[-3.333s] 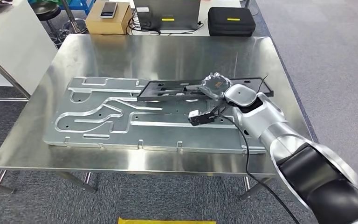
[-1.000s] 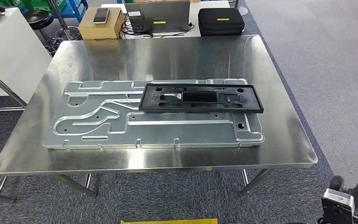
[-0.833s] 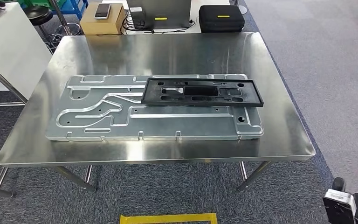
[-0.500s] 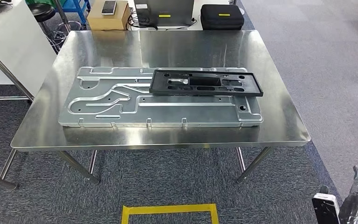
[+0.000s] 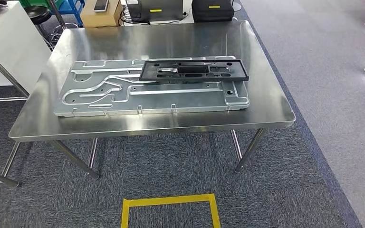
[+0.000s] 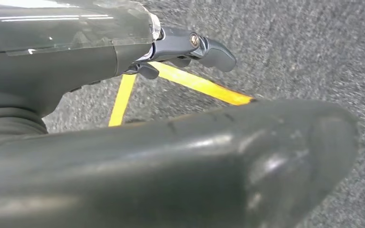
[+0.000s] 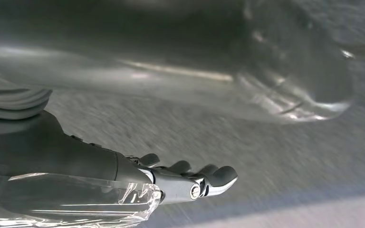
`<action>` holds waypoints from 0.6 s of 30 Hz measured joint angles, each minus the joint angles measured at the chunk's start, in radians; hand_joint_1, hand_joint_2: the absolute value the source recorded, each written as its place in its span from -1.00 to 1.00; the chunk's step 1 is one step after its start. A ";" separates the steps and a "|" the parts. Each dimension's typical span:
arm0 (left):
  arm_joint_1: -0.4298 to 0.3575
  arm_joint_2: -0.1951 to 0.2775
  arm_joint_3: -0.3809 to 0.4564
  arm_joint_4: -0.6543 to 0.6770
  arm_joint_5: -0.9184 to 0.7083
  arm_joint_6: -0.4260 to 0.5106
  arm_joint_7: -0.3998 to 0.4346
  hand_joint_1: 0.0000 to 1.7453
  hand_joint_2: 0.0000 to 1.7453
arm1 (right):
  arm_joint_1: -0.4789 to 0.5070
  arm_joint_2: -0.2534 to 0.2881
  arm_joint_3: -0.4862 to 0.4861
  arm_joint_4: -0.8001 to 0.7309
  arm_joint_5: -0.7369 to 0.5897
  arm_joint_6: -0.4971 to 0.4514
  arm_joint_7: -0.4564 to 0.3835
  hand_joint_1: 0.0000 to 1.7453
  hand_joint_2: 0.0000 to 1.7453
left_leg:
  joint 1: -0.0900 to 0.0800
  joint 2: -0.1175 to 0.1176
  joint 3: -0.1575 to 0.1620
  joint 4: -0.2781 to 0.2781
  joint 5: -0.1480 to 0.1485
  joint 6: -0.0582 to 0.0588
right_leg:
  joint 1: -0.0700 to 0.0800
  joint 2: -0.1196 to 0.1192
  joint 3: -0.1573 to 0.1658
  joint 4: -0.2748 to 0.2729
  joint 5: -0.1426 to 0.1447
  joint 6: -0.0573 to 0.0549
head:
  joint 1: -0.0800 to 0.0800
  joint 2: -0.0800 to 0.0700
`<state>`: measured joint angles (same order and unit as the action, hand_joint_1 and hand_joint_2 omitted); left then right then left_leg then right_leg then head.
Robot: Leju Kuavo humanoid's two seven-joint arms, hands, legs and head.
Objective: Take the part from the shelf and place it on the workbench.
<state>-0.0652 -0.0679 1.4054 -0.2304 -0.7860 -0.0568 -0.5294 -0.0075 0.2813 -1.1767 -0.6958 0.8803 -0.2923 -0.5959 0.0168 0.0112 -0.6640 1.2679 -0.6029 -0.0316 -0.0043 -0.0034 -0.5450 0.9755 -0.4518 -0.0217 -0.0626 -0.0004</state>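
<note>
Resting on the steel workbench [image 5: 266, 102], upper centre of the frame, the long black plastic frame part [image 5: 193, 70] lies across the grooved aluminium plate [image 5: 123, 95].
Left hand [image 6: 190, 47] and right hand [image 7: 185, 178] hang over grey carpet, fingers extended and slightly apart, holding nothing; yellow floor tape [image 5: 168, 201] sits bottom centre.

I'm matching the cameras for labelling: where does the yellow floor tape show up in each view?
Head view: the yellow floor tape lies at the bottom centre, on the carpet in front of the workbench.
Left wrist view: two yellow strips meet just beyond the left hand.
Right wrist view: too blurred to tell.
Shared landmark: the grey carpet.
</note>
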 joint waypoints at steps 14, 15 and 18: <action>0.015 -0.005 -0.010 0.000 -0.050 -0.015 -0.019 -1.00 -1.00 | -0.004 -0.060 -0.017 0.313 0.160 0.151 0.440 -1.00 -1.00 | -0.005 0.007 0.170 -0.307 0.128 0.061 | -0.008 0.004 -0.147 0.237 -0.123 0.056 | 0.000 0.000; 0.016 -0.005 -0.010 0.000 -0.051 -0.017 -0.019 -1.00 -1.00 | -0.004 -0.059 -0.014 0.322 0.164 0.157 0.447 -1.00 -1.00 | -0.007 0.008 0.153 -0.303 0.139 0.062 | -0.008 0.004 -0.151 0.292 -0.141 0.057 | 0.000 0.000; 0.018 -0.006 -0.011 0.000 -0.055 -0.019 -0.019 -1.00 -1.00 | -0.006 -0.057 -0.008 0.340 0.171 0.178 0.463 -1.00 -1.00 | -0.012 0.010 0.097 -0.282 0.166 0.058 | -0.007 0.004 -0.070 0.269 -0.077 0.051 | 0.000 0.000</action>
<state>-0.0476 -0.0734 1.3945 -0.2304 -0.8409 -0.0763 -0.5482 -0.0130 0.2239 -1.1851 -0.3558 1.0510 -0.1144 -0.1329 0.0048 0.0213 -0.5665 0.9862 -0.4366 0.0265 -0.0117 0.0005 -0.6146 1.2443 -0.5289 0.0294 -0.0622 -0.0004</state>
